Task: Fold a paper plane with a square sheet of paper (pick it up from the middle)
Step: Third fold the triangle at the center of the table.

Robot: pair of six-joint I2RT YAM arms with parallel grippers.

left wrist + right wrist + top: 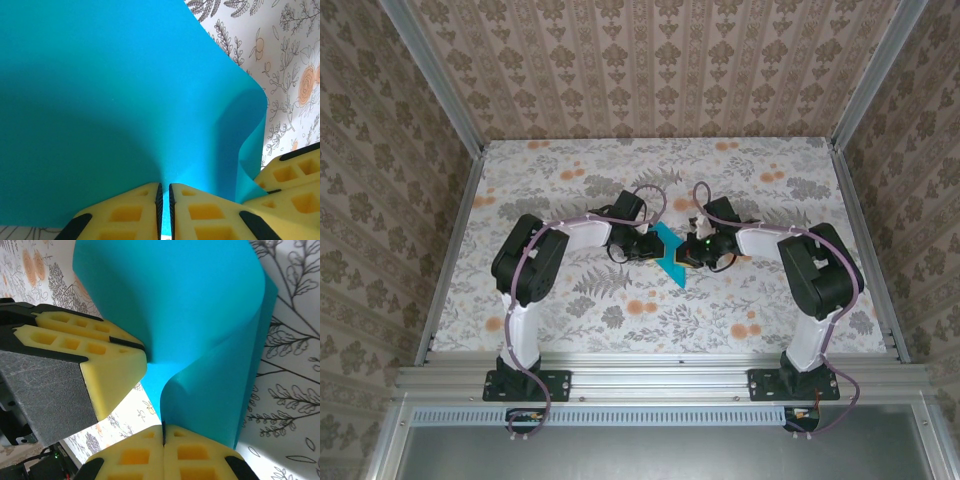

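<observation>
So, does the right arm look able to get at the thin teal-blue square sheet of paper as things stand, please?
Yes, it appears so: the right pincer is shut on the thin teal-blue square sheet of paper, close beside the left pincer, which is slightly open.

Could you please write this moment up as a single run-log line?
left gripper: slightly open at square sheet of paper | right gripper: shut on same sheet | sheet: bent into a curve between them

Centre of the table [570, 300], square sheet of paper [670, 258] between the two grippers; left gripper [648, 248] slightly open at its left side, right gripper [694, 250] pinching its right; fingertips close together, sheet bowed between them.
</observation>
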